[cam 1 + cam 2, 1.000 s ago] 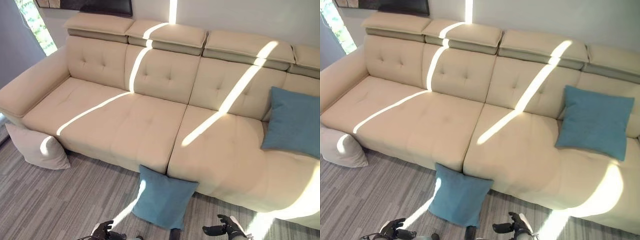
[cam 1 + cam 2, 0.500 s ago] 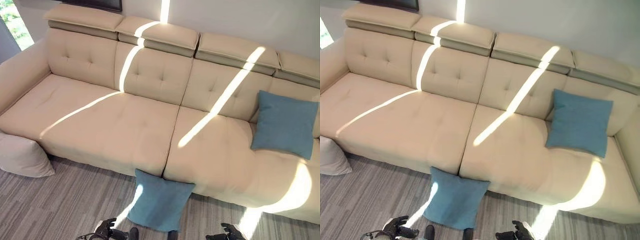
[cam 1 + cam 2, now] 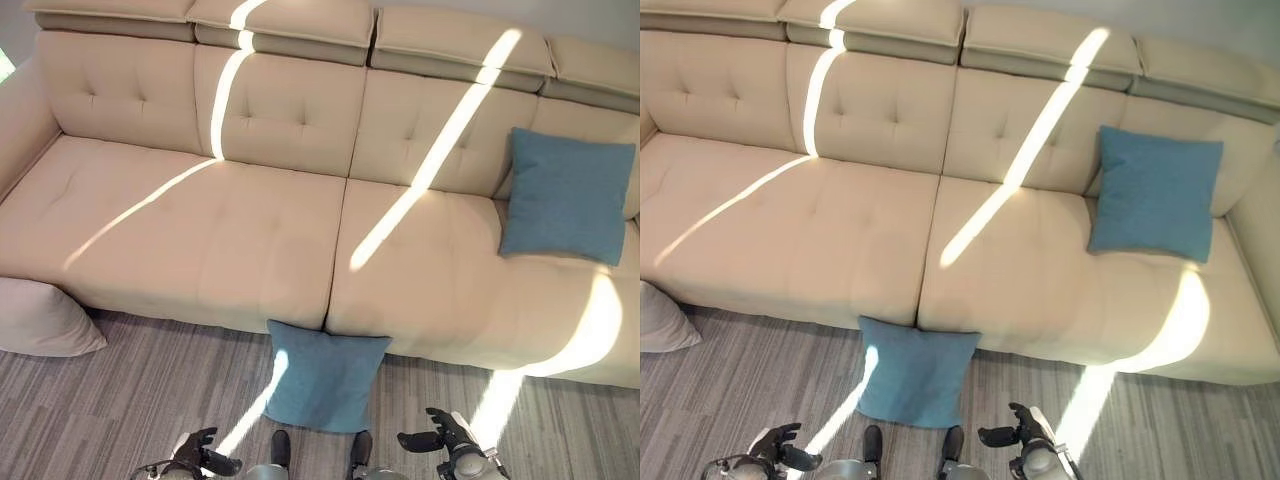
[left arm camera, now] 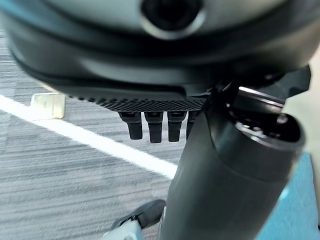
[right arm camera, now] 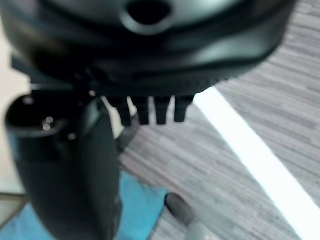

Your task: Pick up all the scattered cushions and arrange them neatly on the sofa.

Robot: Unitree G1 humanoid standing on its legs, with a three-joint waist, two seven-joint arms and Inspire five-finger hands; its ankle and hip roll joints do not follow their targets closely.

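Both hands are hovering well above the floor (image 3: 120, 390) with fingers relaxed and apart, holding nothing: the left hand (image 3: 196, 455), the right hand (image 3: 440, 441). Between them a blue cushion (image 3: 322, 375) is leaning against the sofa (image 3: 250, 230) front edge. Another blue cushion (image 3: 566, 195) is resting against the backrest near the sofa's right end; a beige cushion (image 3: 40, 320) is lying on the floor by its left end.

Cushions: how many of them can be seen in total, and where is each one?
3. A blue cushion leans on the sofa backrest; another blue cushion and a beige cushion lie on the floor. More may be hidden.
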